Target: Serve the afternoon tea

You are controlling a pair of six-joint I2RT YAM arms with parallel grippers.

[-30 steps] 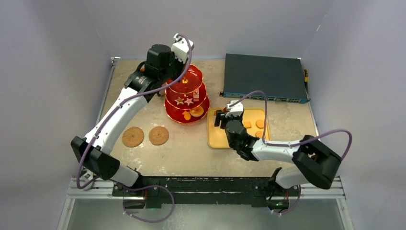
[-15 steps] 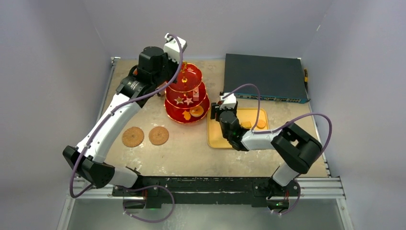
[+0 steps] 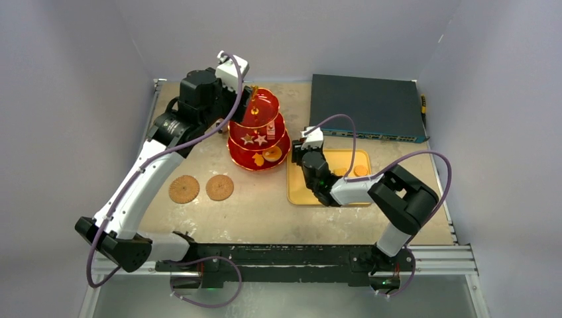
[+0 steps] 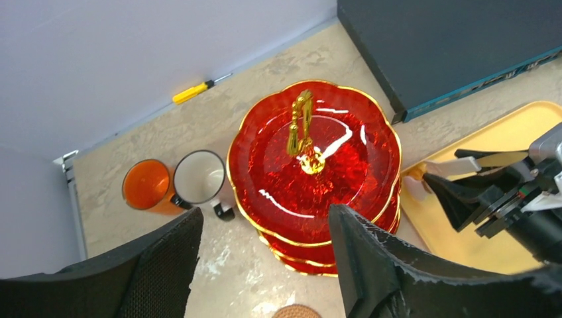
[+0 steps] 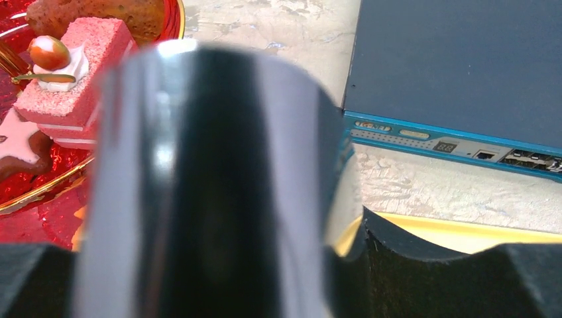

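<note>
The red three-tier stand with its gold handle stands mid-table; star cookies and an orange pastry lie on its lower tiers. My left gripper hovers above its left side, open and empty. Left of the stand sit the orange mug and the white mug. My right gripper is at the tray's left edge beside the stand. A shiny, blurred thing fills the gap between its jaws. A pink cake slice sits on a tier.
The yellow tray holds cookies. A dark electronics box lies at the back right. Two round woven coasters lie front left. A yellow screwdriver rests by the back wall.
My left arm drew back to the left from over the stand and its jaws opened. My right gripper slid left to the tray's edge and its jaws narrowed.
</note>
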